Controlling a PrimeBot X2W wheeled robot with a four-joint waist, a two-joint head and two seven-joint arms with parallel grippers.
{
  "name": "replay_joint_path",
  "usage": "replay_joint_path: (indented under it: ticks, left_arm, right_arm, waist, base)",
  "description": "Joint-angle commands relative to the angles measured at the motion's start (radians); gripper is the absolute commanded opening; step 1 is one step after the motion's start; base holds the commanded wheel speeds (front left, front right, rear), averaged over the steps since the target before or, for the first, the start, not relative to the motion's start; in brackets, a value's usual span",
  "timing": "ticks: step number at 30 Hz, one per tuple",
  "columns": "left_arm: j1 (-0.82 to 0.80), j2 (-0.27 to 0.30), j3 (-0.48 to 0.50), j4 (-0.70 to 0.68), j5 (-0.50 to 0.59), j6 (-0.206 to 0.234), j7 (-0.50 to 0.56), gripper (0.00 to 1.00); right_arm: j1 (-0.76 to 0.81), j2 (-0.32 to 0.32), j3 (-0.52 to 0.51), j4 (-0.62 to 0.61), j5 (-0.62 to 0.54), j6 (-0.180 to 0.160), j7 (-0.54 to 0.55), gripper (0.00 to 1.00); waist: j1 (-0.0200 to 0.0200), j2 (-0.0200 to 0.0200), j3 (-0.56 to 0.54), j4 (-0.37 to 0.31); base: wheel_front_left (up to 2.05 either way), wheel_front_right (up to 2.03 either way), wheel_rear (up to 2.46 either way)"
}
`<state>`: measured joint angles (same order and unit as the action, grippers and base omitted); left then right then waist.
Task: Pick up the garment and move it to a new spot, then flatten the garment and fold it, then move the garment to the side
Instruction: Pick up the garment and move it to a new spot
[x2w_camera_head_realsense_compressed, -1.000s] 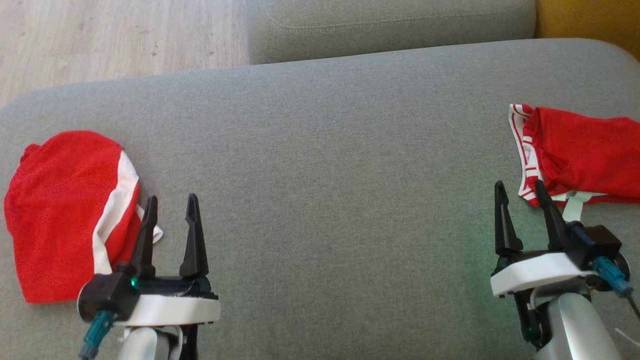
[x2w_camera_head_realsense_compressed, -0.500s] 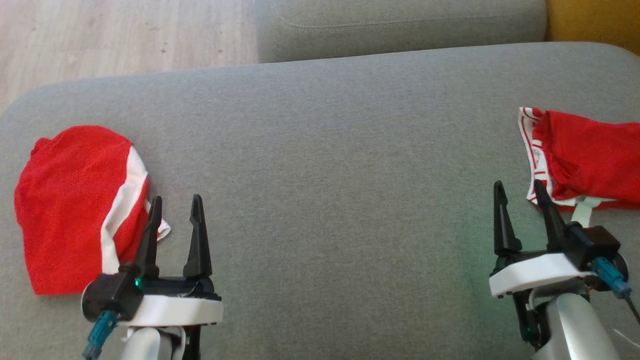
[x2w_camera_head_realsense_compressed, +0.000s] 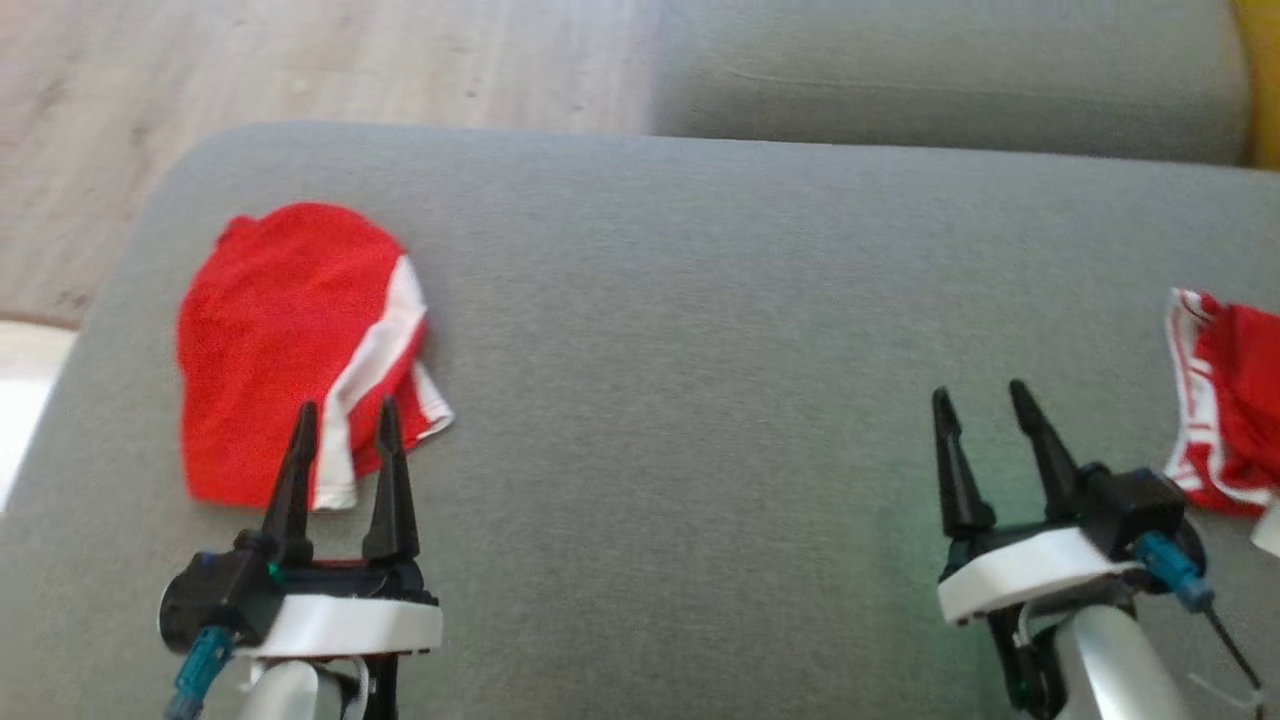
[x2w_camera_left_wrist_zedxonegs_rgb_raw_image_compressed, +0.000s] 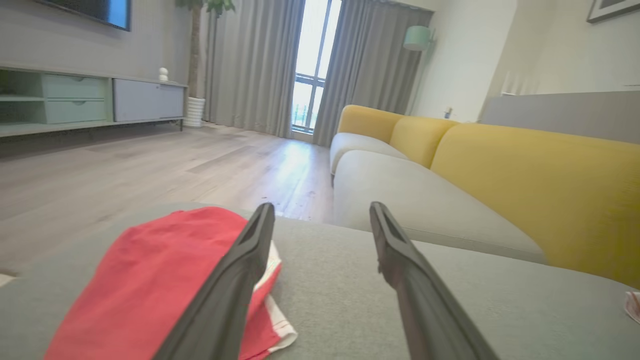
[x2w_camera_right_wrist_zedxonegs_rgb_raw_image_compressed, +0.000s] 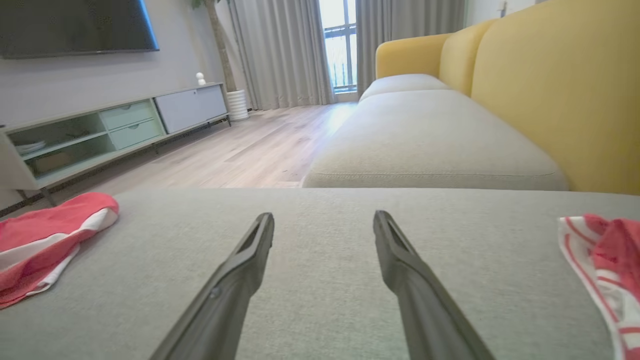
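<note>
Grey curtains (x2w_camera_left_wrist_zedxonegs_rgb_raw_image_compressed: 250, 65) frame a bright window (x2w_camera_left_wrist_zedxonegs_rgb_raw_image_compressed: 310, 70) beyond wood floor (x2w_camera_left_wrist_zedxonegs_rgb_raw_image_compressed: 150, 165) and sofa (x2w_camera_left_wrist_zedxonegs_rgb_raw_image_compressed: 415, 200).

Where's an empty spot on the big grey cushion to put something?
The wide middle of the grey cushion is bare, between the left red garment and the striped red garment at its right edge. Both ends are crowded.

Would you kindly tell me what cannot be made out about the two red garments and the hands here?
- Right garment: cut off by the right edge in the head and right wrist views; its full shape is unknown.
- Left garment: near edge hidden behind the left hand in the head view.
- Head view is slightly blurred, so fabric folds are unreadable.
</note>
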<state>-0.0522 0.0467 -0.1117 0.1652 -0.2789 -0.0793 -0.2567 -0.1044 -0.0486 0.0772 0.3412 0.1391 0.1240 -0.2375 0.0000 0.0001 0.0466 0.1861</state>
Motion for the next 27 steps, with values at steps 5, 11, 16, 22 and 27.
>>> replay_joint_path:
  ticks: [5,11,16,22,27]
  left_arm:
    - [-0.007,0.004,0.054,-0.024,0.011,0.006,-0.005,1.00]
    - [0.006,0.004,0.070,-0.024,0.016,0.005,-0.005,1.00]
    - [0.009,0.004,0.081,-0.027,0.021,0.000,-0.005,1.00]
    - [0.000,0.004,0.094,-0.024,0.020,-0.002,-0.005,1.00]
    - [-0.029,0.004,0.114,-0.001,0.045,0.001,-0.005,1.00]
  right_arm:
    - [-0.010,-0.002,0.056,-0.024,0.023,0.007,0.000,1.00]
    - [-0.013,-0.002,0.076,-0.017,0.044,0.007,-0.004,1.00]
    - [-0.017,-0.002,0.081,-0.009,0.051,0.007,-0.007,1.00]
    - [-0.024,-0.002,0.087,-0.004,0.053,0.007,-0.010,1.00]
    - [-0.042,-0.002,0.085,-0.016,0.041,0.007,-0.004,1.00]
  waist:
    - [0.0000,-0.0001,-0.024,0.097]
    - [0.0000,-0.0001,-0.030,0.149]
    - [0.0000,-0.0001,-0.028,0.162]
    - [0.0000,-0.0001,-0.010,0.153]
    - [0.0000,-0.0001,0.035,0.134]
  base:
    - [0.00,0.00,0.00]
    - [0.00,0.00,0.00]
    - [0.00,0.00,0.00]
    - [0.00,0.00,0.00]
    - [0.00,0.00,0.00]
